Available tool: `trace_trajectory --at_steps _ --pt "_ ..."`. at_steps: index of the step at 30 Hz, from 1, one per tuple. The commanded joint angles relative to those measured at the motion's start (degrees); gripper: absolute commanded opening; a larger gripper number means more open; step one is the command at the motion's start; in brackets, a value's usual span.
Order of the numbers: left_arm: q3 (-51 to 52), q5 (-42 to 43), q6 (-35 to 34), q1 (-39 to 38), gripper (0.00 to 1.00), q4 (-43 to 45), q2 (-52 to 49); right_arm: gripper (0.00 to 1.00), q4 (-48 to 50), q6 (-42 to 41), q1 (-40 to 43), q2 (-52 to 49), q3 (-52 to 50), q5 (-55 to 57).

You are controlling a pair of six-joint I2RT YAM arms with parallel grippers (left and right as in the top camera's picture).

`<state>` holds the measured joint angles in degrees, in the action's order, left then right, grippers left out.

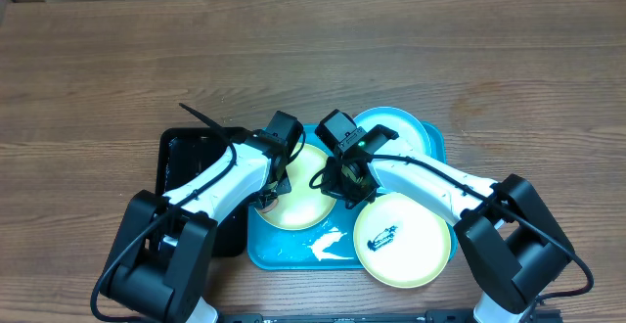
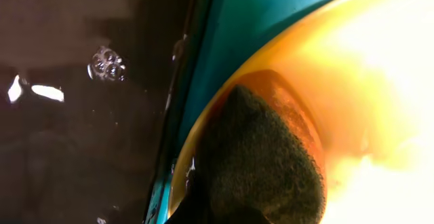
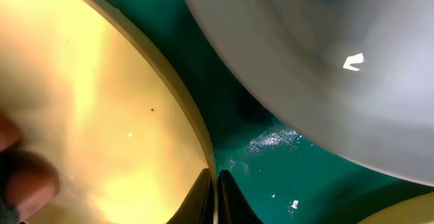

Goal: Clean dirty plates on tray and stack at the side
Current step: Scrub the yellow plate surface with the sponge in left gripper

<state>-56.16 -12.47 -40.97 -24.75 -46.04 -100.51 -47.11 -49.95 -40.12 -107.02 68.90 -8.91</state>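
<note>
Dark scribble [image 1: 383, 234] on the whitish centre of the lower-right pale yellow-green round plastic plate [image 1: 416, 259]; too small to read as letters.

Reaching in from the lower left corner of the overhead view, across the black rectangular tray [image 1: 186, 157]: white left arm, wrist angled down and right, left gripper [image 1: 270, 194] over the left rim of the middle pale yellow-green round plastic plate [image 1: 305, 204]. In the left wrist view, a dark coarse sponge [image 2: 261, 163] with an orange-brown edge, pressed on that plate near its rim; fingers clamped on it.

From the lower right corner: white right arm, folded back toward frame centre, right gripper [image 3: 215, 189] at the same plate's right rim. Thin dark fingers nearly together, pinching the rim between them.

All three plates on the large bright blue rectangular plastic tray [image 1: 293, 253], lower centre of the frame, on a brown wooden table [image 1: 313, 59]: middle plate at left, light blue round plastic plate [image 1: 403, 132] at upper right, scribbled plate at lower right, reaching past the tray's lower edge. White streak [image 1: 328, 245] on the tray floor between the two yellow-green plates. Wet glints on the tray in the right wrist view.
</note>
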Motion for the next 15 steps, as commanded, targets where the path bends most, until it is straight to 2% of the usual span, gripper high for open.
trace_trajectory --at_steps 1,9,15 --pt "3.0 4.6 9.9 1.0 0.04 3.5 -3.3 0.04 -0.1 -0.9 0.5 1.5 1.2 1.3" --pt "0.1 29.6 28.3 1.0 0.04 9.9 -3.3 0.04 -0.1 -0.7 0.5 1.5 1.2 1.3" --pt "-2.6 40.5 34.2 1.0 0.04 9.9 -3.3 0.04 -0.1 -0.6 0.5 1.5 1.2 1.3"
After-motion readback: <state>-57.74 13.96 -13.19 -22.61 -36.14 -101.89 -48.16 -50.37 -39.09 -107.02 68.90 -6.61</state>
